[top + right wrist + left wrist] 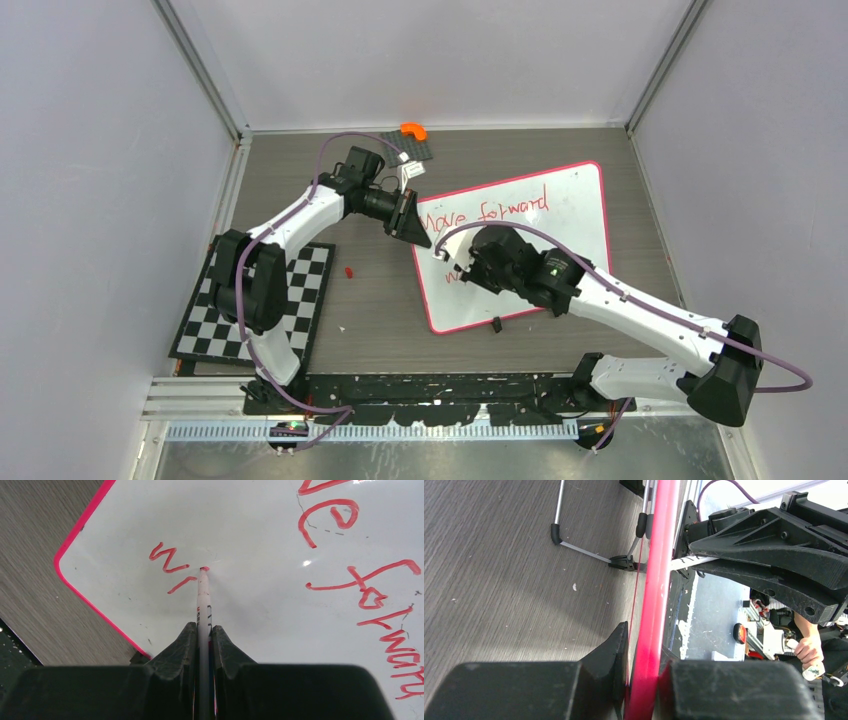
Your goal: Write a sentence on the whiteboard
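The whiteboard is propped up above the table, white with a pink-red rim. Red writing reads "Move forward" on its upper line; the start of a second line shows in the right wrist view. My left gripper is shut on the board's rim at its left corner. My right gripper is shut on a white marker. The marker's red tip touches the board just right of the fresh strokes. The right arm hides part of the lower line in the top view.
A black-and-white checkerboard mat lies at the left by the left arm's base. A small red piece lies on the table between mat and board. A grey studded plate with an orange piece sits at the back. A small black piece shows at the board's near edge.
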